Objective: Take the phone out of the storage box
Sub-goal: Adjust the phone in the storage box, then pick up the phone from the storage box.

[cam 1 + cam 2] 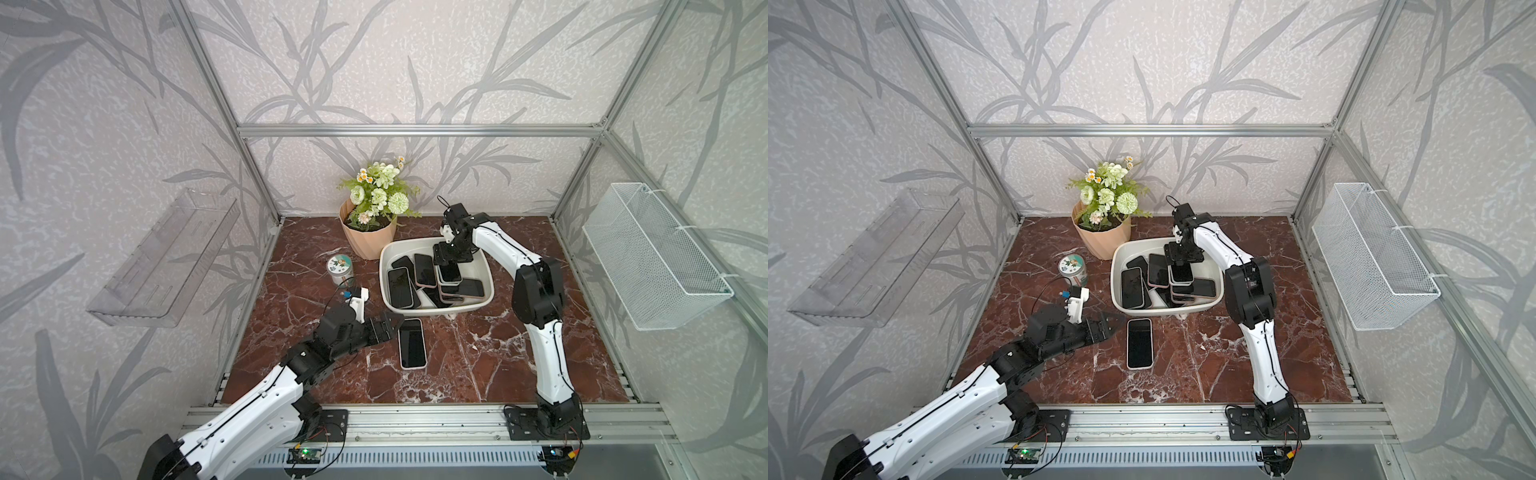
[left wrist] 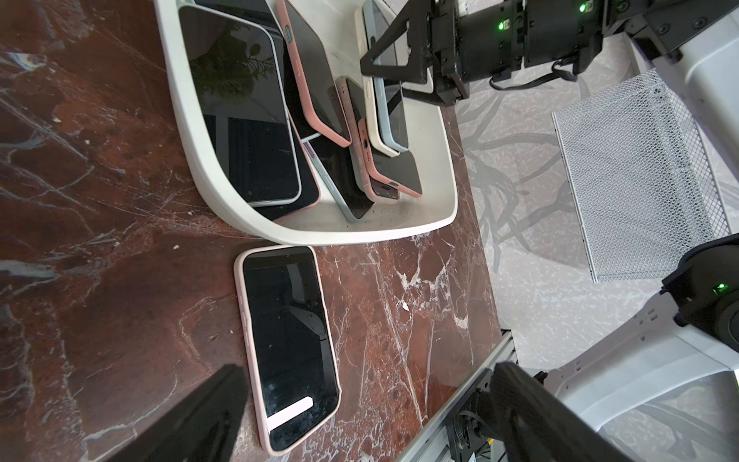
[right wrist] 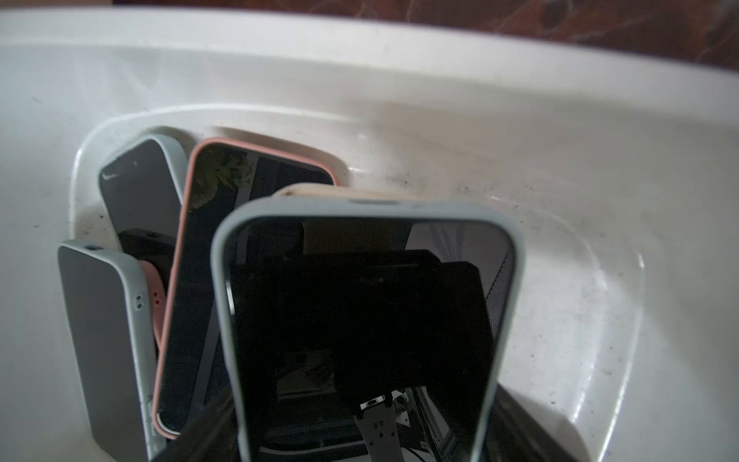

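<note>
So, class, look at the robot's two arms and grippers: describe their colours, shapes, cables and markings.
Both the left arm and right arm have smooth white shell links, bulky black joints and a thin black cable along each link. The left gripper and right gripper are black, flat-sided and tapering. Small green lights glow on the right arm's joints.

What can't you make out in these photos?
Whether the right hand grips the blue-cased phone: right wrist view's edge cuts off the contact; in top views the hand covers it.
Phone count in the storage box: they overlap in every view.
Tin label, top views: too small.
</note>
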Robot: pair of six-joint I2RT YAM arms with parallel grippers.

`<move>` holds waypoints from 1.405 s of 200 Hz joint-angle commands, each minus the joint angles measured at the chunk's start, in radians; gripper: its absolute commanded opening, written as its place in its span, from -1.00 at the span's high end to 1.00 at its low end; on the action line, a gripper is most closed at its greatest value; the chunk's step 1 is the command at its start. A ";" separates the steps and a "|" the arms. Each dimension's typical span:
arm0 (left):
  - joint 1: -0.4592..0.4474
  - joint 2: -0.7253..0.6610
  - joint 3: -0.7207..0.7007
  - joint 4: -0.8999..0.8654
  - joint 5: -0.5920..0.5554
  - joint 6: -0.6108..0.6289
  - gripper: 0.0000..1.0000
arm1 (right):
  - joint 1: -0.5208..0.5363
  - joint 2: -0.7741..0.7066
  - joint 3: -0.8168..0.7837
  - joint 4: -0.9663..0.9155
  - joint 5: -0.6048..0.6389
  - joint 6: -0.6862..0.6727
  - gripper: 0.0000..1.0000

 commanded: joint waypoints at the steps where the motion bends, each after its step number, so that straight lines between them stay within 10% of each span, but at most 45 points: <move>1: 0.005 -0.020 -0.014 0.006 -0.028 -0.001 -1.00 | 0.011 -0.019 0.005 -0.038 -0.002 -0.015 -0.58; 81: 0.005 -0.007 -0.008 0.006 -0.025 0.001 -1.00 | 0.013 -0.027 -0.018 -0.048 0.005 -0.017 -0.83; 281: 0.005 -0.026 -0.014 0.013 -0.012 -0.036 -1.00 | 0.014 -0.334 -0.219 0.038 0.043 0.042 -0.52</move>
